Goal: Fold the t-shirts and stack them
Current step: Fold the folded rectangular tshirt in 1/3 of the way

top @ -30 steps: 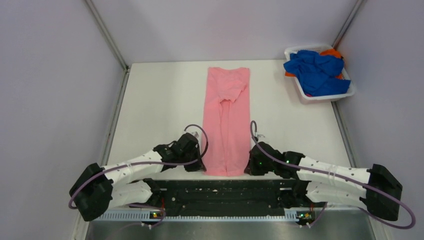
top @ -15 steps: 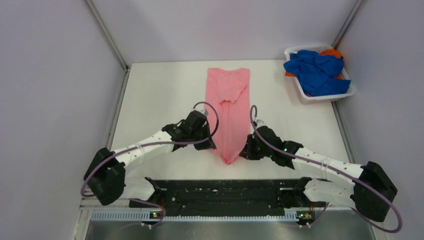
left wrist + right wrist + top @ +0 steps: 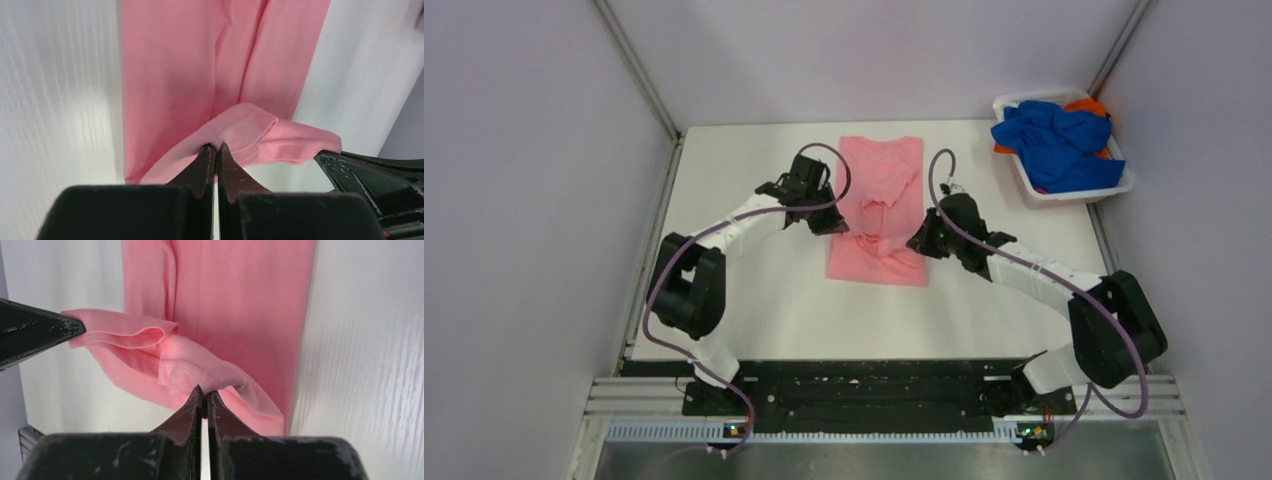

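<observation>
From above, my left gripper (image 3: 831,222) and right gripper (image 3: 922,242) hold the pink t-shirt (image 3: 879,262) by its hem corners, raised over its middle to double it. Left wrist: jaws closed, pinching cloth. Right wrist: likewise clamped, seemingly on the stitched hem.

pink t-shirt (image 3: 879,262) | blue t-shirt (image 3: 1054,145) | orange t-shirt (image 3: 1089,104) | white basket (image 3: 1074,196) | white table (image 3: 824,320)

I see the top cam looking down from above and behind the bases, far off, with the whole table (image 3: 754,300) in frame. The wrist cams sit just behind the left gripper (image 3: 216,148) and right gripper (image 3: 204,391), facing along the fingers, very close. All three share the pink t-shirt (image 3: 879,262) at the tips.
</observation>
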